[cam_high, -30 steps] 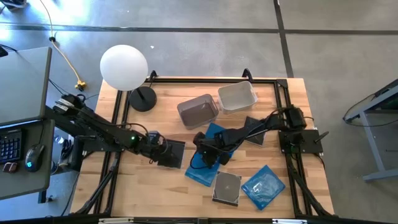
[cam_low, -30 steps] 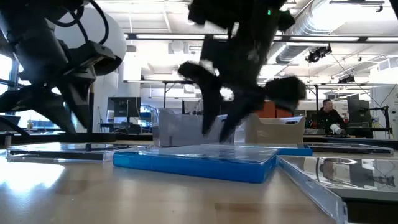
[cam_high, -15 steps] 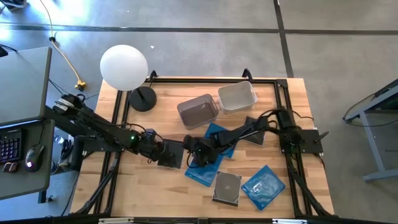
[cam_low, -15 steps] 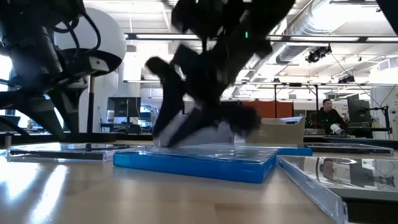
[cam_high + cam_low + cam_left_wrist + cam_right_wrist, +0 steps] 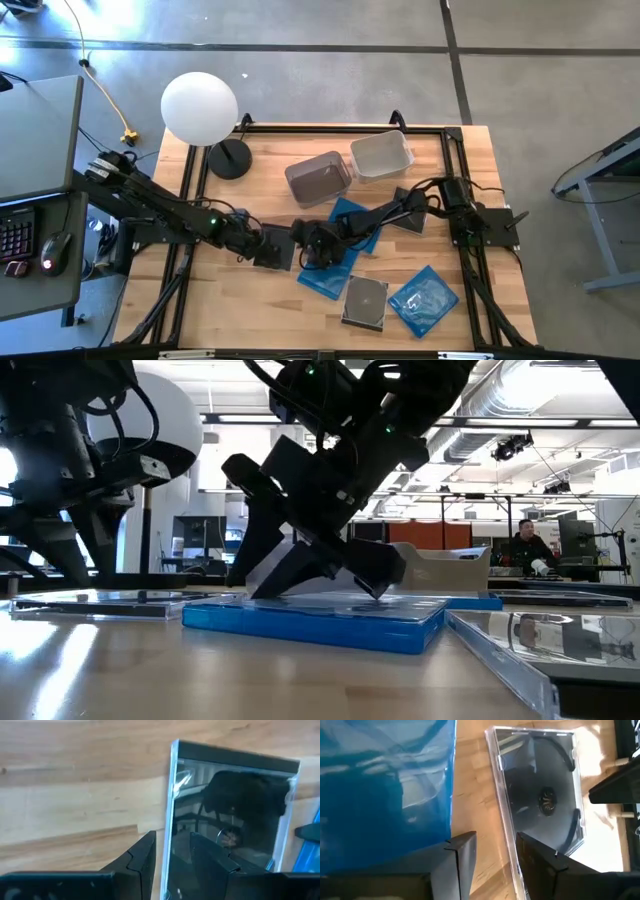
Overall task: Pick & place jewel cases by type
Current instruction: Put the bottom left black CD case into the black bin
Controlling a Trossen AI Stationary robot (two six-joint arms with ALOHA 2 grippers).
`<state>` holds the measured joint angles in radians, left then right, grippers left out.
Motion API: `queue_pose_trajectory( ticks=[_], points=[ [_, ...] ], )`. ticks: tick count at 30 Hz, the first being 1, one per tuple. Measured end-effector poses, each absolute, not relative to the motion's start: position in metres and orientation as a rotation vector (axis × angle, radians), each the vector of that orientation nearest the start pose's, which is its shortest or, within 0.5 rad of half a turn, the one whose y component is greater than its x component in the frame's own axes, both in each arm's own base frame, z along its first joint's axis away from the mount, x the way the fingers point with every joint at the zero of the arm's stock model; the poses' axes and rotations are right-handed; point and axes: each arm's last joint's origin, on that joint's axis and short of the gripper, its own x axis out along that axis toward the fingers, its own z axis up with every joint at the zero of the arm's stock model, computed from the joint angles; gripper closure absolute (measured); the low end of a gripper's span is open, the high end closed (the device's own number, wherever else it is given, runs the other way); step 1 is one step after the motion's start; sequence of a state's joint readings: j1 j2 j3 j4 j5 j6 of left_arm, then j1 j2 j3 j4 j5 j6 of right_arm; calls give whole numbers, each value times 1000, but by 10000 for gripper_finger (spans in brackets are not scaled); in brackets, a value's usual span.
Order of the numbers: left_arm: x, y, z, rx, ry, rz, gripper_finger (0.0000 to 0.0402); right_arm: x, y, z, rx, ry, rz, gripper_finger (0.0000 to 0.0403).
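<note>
At bench centre, both hands converge on dark case (image 5: 277, 246): left hand (image 5: 172, 852) spread astride its edge, right hand (image 5: 495, 851) spread alongside.

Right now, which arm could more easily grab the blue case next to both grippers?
Probably the right. The right gripper hangs open at the edge of the blue case; the left gripper is open over the dark case, farther off.
</note>
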<state>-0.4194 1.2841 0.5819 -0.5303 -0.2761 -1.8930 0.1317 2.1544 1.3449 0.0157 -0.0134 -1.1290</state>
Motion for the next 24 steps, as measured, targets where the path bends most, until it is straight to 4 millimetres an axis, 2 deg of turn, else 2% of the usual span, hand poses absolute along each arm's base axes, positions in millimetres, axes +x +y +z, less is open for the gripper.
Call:
queue_pose_trajectory(
  ticks=[9,24],
  points=[
    [195,-78,130,-1233,842,950,285,442,58,119,-1097,626,590,270],
    [212,-85,130,-1330,726,812,285,441,53,117,-1100,660,576,270]
  ],
)
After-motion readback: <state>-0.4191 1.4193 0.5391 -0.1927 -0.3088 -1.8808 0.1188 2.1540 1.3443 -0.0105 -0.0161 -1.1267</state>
